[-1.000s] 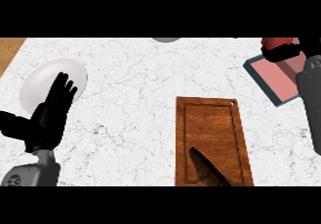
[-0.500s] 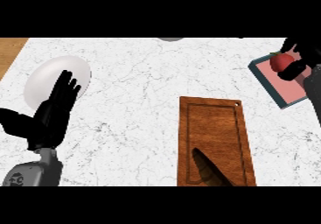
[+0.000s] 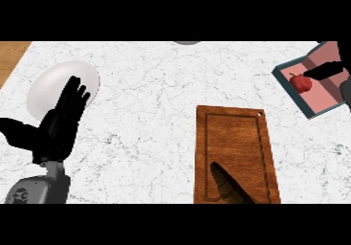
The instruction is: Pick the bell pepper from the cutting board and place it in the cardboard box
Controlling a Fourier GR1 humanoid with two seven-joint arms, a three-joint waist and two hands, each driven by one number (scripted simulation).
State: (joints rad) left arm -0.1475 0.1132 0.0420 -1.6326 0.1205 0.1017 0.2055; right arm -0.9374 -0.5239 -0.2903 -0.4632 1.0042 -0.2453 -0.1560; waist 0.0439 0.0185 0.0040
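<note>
Sitting inside the cardboard box [image 3: 326, 93] at the right edge of the head view, the red bell pepper [image 3: 301, 83] with its dark stem lies on the box's pink floor, near the box's upper left wall. The right hand [image 3: 326, 72] shows only in part just beside the pepper, a dark finger pointing toward it from the right; its tip is close to the pepper but contact is unclear, and I cannot tell whether that hand is spread or curled since most of it is cut off by the frame edge. A grey forearm [image 3: 348, 93] runs down the right border over the box. The box is tilted, teal-rimmed, resting on the white marble counter [image 3: 157, 95]. The wooden cutting board [image 3: 238, 143] lies lower centre-right, well apart from the box, with a dark elongated shadow-like shape [image 3: 231, 184] on its lower part; nothing red on it. The left hand [image 3: 54, 129] is at the lower left, fingers straight and up, thumb out to the left, holding nothing, resting. Its fingertips overlap a white plate [image 3: 54, 83] at upper left. A strip of wood surface [image 3: 7, 57] shows at the far left beyond the counter. A small grey object [image 3: 186, 42] peeks in at the top centre edge.
</note>
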